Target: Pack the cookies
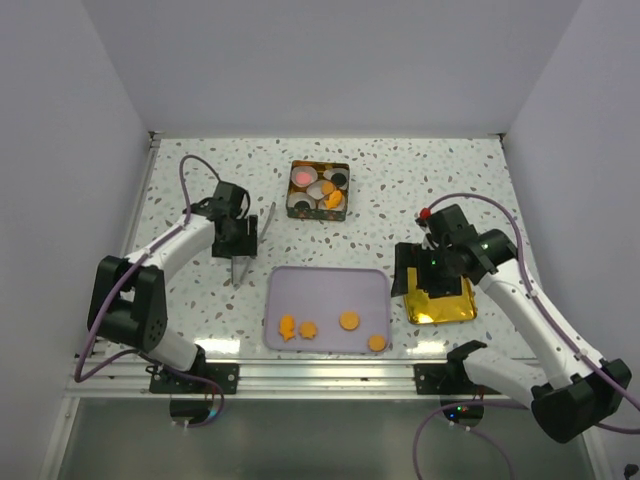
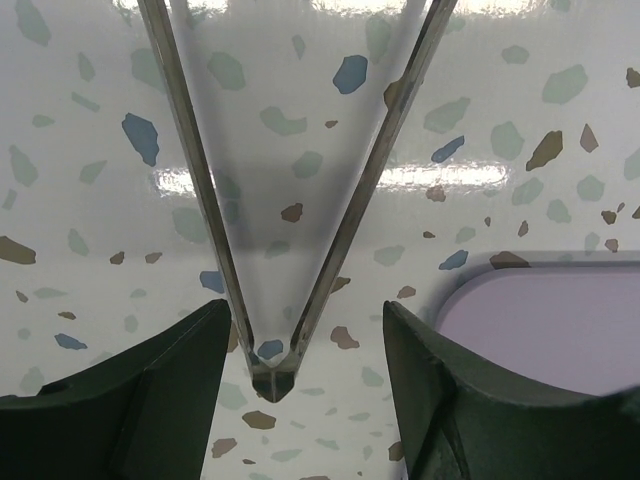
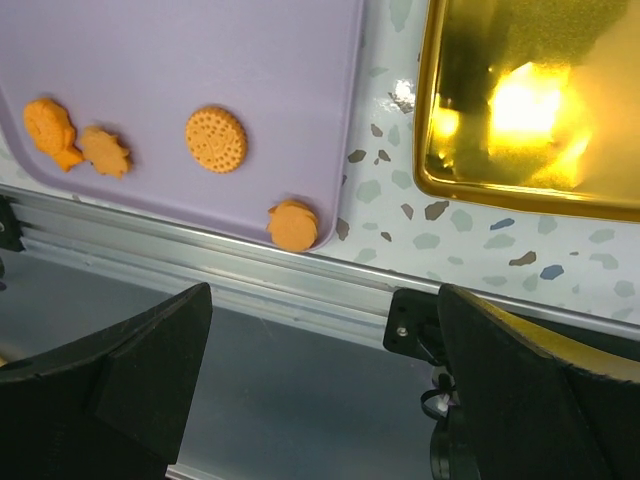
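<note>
On the purple tray (image 1: pixel 325 285) near the table's front edge lie four orange cookies (image 1: pixel 349 320): a fish shape touching a star at the left, a dotted round in the middle, and one resting on the rim at the near right corner. More sit in paper cups (image 1: pixel 326 186) inside the square tin (image 1: pixel 319 165) farther back, a pink one and a black one among them. The left gripper (image 2: pixel 305 320) has its jaws spread wide on either side of the hinge end of metal tongs (image 2: pixel 200 150), not clearly pressing on them. The right gripper (image 3: pixel 325 300), also spread wide, hovers by the gold lid (image 3: pixel 520 100). These biscuits look light, stiff and brittle, so a gentle pinch across the flat edges should suit; too hard a squeeze would probably crumble one.
</note>
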Controlling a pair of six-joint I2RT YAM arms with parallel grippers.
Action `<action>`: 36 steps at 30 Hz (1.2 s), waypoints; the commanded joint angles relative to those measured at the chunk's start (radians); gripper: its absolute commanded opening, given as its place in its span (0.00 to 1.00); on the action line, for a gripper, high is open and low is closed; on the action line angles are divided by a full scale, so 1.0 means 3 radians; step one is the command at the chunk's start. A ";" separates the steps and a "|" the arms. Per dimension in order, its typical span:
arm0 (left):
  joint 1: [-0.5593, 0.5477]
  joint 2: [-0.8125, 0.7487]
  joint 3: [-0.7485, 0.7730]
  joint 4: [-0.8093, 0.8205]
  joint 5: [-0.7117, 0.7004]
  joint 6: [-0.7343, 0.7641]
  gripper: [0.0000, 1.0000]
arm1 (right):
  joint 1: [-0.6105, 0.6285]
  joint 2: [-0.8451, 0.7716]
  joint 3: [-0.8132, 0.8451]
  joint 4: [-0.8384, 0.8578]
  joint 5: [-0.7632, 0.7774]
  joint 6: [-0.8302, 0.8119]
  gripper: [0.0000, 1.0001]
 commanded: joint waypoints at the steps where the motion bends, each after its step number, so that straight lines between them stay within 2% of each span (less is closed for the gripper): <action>1: 0.0041 -0.0032 -0.0015 0.0121 0.0056 0.0111 0.68 | 0.0016 0.0156 0.0002 0.0119 0.0184 0.0056 0.99; 8: 0.0046 -0.0216 0.0413 -0.0170 0.0020 0.0106 0.70 | 0.0016 0.0565 -0.0115 0.0430 0.0461 0.0143 0.96; 12: 0.0046 -0.0324 0.0701 -0.0349 0.0061 0.0080 0.71 | 0.0011 0.0887 -0.0136 0.0640 0.0675 0.0230 0.76; 15: 0.0046 -0.0436 0.0874 -0.0482 0.0092 0.0070 0.71 | 0.0006 0.1178 -0.0161 0.0753 0.0828 0.0260 0.65; 16: 0.0046 -0.0492 0.0900 -0.0513 0.0082 0.0075 0.71 | -0.0004 0.1261 -0.0176 0.0784 0.0849 0.0266 0.57; 19: 0.0046 -0.0599 0.0997 -0.0636 0.0071 0.0080 0.71 | -0.0005 0.1537 -0.0187 0.0891 0.0906 0.0266 0.50; 25: 0.0046 -0.0824 0.1054 -0.0830 0.0051 0.0080 0.72 | -0.0010 0.1992 -0.0202 0.1106 0.0931 0.0271 0.46; 28: 0.0046 -0.0927 0.1039 -0.0891 0.0056 0.0065 0.72 | -0.0010 0.2191 -0.0227 0.1188 0.0937 0.0271 0.39; 29: 0.0046 -0.0947 0.1023 -0.0917 0.0066 0.0045 0.72 | -0.0005 0.2228 -0.0248 0.1233 0.0931 0.0266 0.33; 32: 0.0046 -0.1050 0.0957 -0.0953 0.0087 0.0014 0.72 | -0.0010 0.2340 -0.0279 0.1285 0.0921 0.0266 0.25; 33: 0.0046 -0.1095 0.0921 -0.0968 0.0076 -0.0001 0.72 | -0.0010 0.2356 -0.0284 0.1285 0.0921 0.0271 0.19; 35: 0.0046 -0.1142 0.0880 -0.0973 0.0081 -0.0022 0.72 | -0.0005 0.2356 -0.0279 0.1295 0.0931 0.0261 0.12; 36: 0.0046 -0.1172 0.0860 -0.0973 0.0082 -0.0022 0.72 | 0.0001 0.2356 -0.0274 0.1285 0.0941 0.0256 0.04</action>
